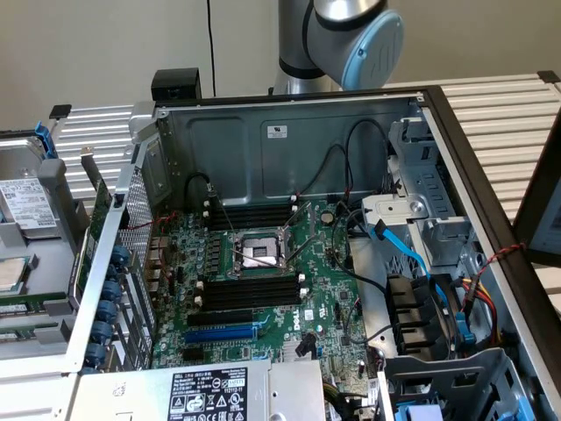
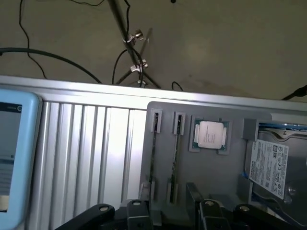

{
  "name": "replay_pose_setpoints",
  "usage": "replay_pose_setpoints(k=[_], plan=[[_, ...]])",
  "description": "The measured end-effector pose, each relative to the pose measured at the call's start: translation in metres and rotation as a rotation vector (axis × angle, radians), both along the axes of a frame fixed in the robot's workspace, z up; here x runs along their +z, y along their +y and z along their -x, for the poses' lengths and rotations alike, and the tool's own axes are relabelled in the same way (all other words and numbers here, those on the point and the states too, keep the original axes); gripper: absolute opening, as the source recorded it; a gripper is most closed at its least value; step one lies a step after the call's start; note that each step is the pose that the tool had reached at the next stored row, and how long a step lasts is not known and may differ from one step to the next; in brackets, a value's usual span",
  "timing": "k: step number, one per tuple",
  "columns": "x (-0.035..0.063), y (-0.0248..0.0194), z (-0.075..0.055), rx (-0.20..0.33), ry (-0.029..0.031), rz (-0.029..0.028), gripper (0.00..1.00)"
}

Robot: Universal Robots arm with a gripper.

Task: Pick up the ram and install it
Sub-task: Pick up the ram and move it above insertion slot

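The open grey computer case (image 1: 263, 162) is dull sheet metal, its green circuit board (image 1: 326, 303) faintly glossy, with matt black plastic memory slots (image 1: 250, 291). The ribbed silver table (image 2: 91, 143) is brushed aluminium with a soft sheen. The square processor chip (image 2: 210, 134) has a satin metal lid; the hard drive's white label (image 2: 268, 165) looks like paper. The black pincer (image 2: 172, 216) is matt

1. Robot arm (image 1: 351, 39): cut off by the top edge of the exterior view; its lower part is hidden behind the case wall (image 1: 289, 140).
2. Power supply label (image 1: 206, 395): cut off by the bottom edge, print too small to read.
3. Grey tray (image 1: 35, 338): cut off by the exterior view's left edge.
4. Gripper (image 2: 172, 213): wrist view, cut off by the frame edge, with only part of the fingers in frame.
5. Ram (image 2: 175, 143): edge-on in the grey tray, chips and label too thin to tell; near end in view just beyond the gripper.
6. Hard drive (image 2: 271, 165): cut off by the frame edge, label print unreadable.
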State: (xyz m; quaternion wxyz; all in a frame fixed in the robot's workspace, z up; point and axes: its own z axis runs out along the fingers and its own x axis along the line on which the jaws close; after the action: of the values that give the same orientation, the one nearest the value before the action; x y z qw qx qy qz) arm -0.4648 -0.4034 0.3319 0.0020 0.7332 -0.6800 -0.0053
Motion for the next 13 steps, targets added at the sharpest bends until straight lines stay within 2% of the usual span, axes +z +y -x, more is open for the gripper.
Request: replay_pose_setpoints(k=[3, 10, 13], plan=[[-0.0033, -0.0006, 0.0, 0.0, -0.003, 0.0048, 0.42], [-0.0156, -0.0007, 0.0, 0.0, -0.0065, 0.008, 0.42], [-0.0183, -0.0015, 0.0, 0.0, -0.0124, 0.0131, 0.42]])
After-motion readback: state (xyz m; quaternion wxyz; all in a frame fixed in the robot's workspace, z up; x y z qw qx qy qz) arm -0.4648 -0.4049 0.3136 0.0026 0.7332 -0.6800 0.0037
